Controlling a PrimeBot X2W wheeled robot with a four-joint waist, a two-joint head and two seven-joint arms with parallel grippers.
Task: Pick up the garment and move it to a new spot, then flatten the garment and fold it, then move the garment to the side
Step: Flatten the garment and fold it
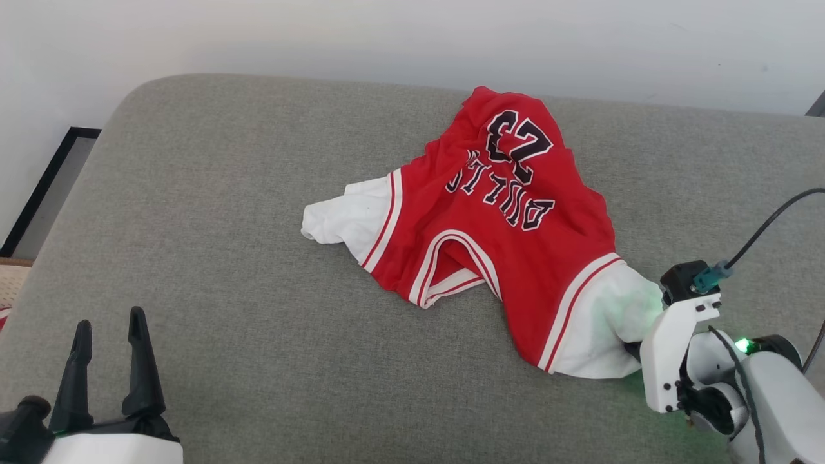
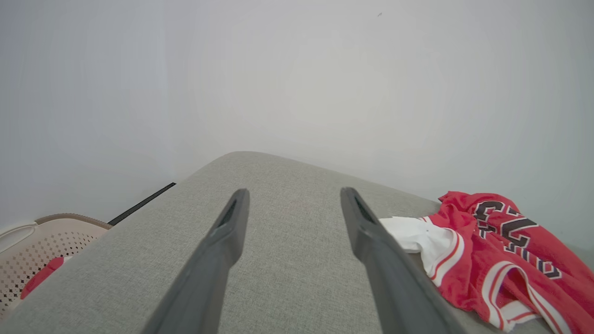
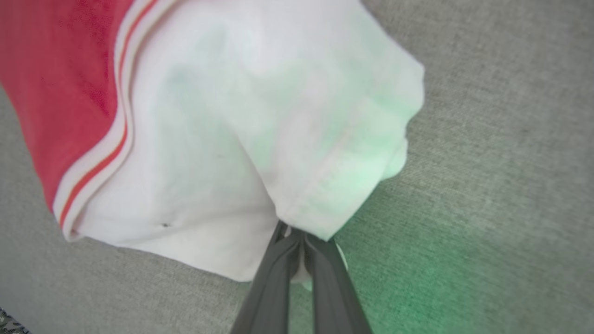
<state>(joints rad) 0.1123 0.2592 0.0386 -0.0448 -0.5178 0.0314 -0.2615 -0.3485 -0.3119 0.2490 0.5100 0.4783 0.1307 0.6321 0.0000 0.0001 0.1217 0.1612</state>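
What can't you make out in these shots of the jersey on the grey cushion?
- Right wrist view: how much cloth the right claw pinches; the white sleeve of the garment covers its tips.
- Head view: that claw's fingers, hidden behind the sleeve.
- Left wrist view: the basket, cut by the left edge; the red item inside is unidentifiable.

Garment [image 1: 548, 251]: red body, white sleeves, red-white striped trim, black white-outlined lettering. Cushion [image 1: 193, 225]: grey, woven. Basket [image 2: 32, 246]: beige, perforated.
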